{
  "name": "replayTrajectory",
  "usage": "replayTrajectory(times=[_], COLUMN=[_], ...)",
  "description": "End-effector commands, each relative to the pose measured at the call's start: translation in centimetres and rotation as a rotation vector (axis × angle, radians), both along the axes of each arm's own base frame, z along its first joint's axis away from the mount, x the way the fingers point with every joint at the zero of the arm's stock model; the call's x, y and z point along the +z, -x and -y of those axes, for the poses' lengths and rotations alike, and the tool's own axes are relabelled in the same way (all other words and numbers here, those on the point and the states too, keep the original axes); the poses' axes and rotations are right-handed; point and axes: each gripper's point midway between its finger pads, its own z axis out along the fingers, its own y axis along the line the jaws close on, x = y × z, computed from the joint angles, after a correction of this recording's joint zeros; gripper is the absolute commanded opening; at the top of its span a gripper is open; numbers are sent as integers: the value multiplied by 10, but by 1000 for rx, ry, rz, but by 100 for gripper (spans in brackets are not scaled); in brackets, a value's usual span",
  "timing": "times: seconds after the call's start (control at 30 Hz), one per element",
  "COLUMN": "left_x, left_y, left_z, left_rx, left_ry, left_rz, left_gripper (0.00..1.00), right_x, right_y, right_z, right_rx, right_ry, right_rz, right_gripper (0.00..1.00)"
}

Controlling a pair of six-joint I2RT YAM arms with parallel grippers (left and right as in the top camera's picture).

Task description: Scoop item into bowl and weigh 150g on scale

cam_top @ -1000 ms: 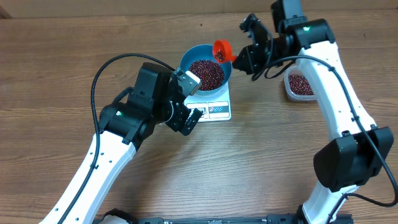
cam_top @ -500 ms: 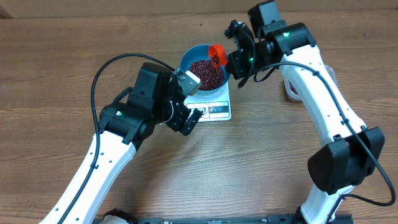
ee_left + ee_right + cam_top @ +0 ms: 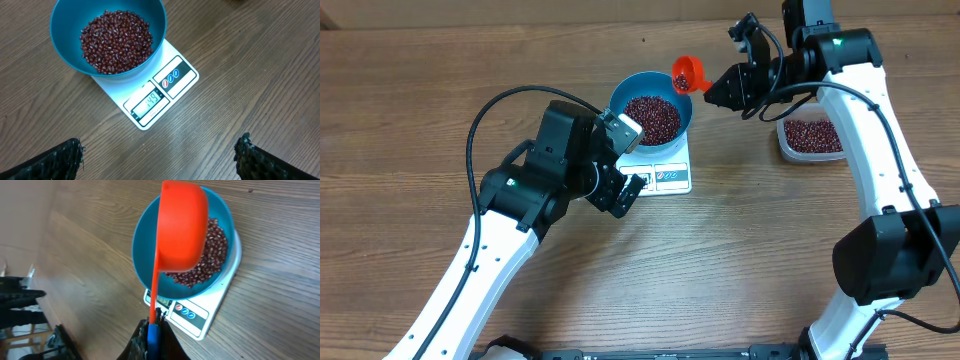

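With my right hand (image 3: 718, 90) clamped on the scoop (image 3: 687, 73) handle, I should shake only a few beans (image 3: 216, 242) into the bowl (image 3: 145, 250) just ahead, watching the scale (image 3: 155, 90).

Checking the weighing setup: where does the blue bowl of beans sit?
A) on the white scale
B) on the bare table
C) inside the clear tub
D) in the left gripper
A: the left wrist view shows the blue bowl resting on the white scale.

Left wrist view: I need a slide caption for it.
Blue bowl of red-brown beans on the white scale, display showing 149.
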Motion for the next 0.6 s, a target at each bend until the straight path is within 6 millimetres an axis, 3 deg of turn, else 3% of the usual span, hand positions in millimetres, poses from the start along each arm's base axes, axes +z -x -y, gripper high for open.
replayTrajectory(times=[0.0, 0.57], left_x=[12, 12], left_y=[-2, -2], left_z=[2, 2], left_rx=[8, 8], left_ry=[20, 20], left_rz=[23, 23], left_gripper=[100, 99], right_x=[30, 22], right_y=[3, 4], right_z=[-4, -3], right_rx=[22, 5], right_ry=[-66, -1], right_rz=[58, 47], right_gripper=[4, 4])
